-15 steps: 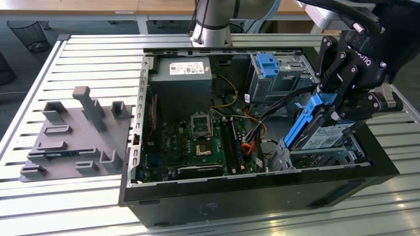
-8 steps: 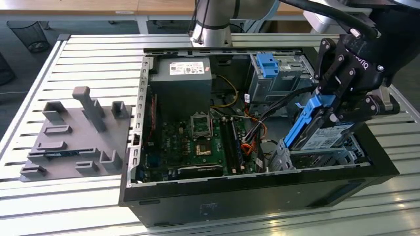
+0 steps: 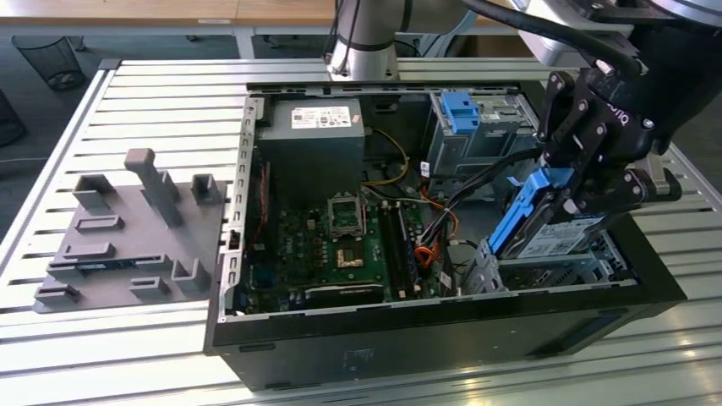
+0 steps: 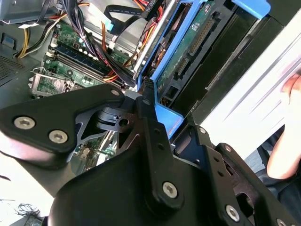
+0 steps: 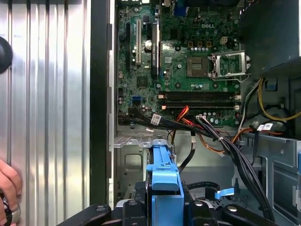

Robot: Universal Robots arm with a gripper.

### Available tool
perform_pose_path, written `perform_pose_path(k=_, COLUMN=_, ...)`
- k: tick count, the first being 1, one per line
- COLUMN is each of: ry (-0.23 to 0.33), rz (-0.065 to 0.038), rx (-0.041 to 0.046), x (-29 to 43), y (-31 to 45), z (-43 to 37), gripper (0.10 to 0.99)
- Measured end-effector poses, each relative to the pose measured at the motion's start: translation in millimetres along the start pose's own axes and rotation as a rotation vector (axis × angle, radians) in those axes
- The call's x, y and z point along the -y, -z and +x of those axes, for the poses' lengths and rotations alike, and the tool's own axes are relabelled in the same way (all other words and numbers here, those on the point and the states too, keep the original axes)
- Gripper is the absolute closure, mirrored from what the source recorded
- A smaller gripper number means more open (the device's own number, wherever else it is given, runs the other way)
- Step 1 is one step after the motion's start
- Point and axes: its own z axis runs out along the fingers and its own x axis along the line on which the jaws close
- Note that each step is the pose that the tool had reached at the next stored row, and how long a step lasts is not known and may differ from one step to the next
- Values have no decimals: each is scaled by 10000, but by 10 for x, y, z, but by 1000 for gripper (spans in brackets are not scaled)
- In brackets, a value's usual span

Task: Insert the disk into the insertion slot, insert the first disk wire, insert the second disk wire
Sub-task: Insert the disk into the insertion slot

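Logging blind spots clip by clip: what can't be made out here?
- Inside of the slot: exterior view, the disk covers it.
- Lower end of the disk: exterior view, behind the slot's wall, so whether it has entered is unclear.
- Which cables are the disk wires: first wrist view, one tangled bundle.
- The hand: first wrist view, cut off by the picture's edge.

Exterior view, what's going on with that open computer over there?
The robot arm's gripper is shut on the disk by its blue carrier. It holds the disk steeply tilted above the insertion slot, at the exterior view's right of the open computer case. The disk is not yet lying flat in the slot.
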Motion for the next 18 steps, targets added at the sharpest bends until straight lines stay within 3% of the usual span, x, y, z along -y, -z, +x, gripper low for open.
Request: perform_pose_path(k=18, ry=0, rz=0, rx=1, x=-1, y=-125, z=0, gripper=722)
